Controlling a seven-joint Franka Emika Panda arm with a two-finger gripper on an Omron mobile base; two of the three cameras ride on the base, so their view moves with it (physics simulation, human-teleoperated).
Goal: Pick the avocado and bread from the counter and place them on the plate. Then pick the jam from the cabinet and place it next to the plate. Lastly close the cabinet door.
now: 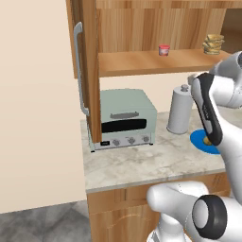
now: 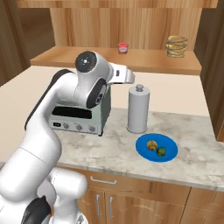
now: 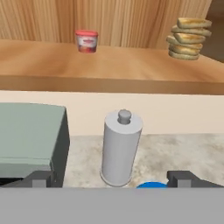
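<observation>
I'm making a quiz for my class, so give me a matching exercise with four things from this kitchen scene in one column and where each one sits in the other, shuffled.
Things:
1. jam
2. avocado
3. canister
4. toaster oven

Places:
A. on the blue plate, beside the bread
B. on the counter, under the open cabinet door
C. on the cabinet shelf
D. upright on the counter, between the oven and the plate

Pairs: 1-C, 2-A, 3-D, 4-B
</observation>
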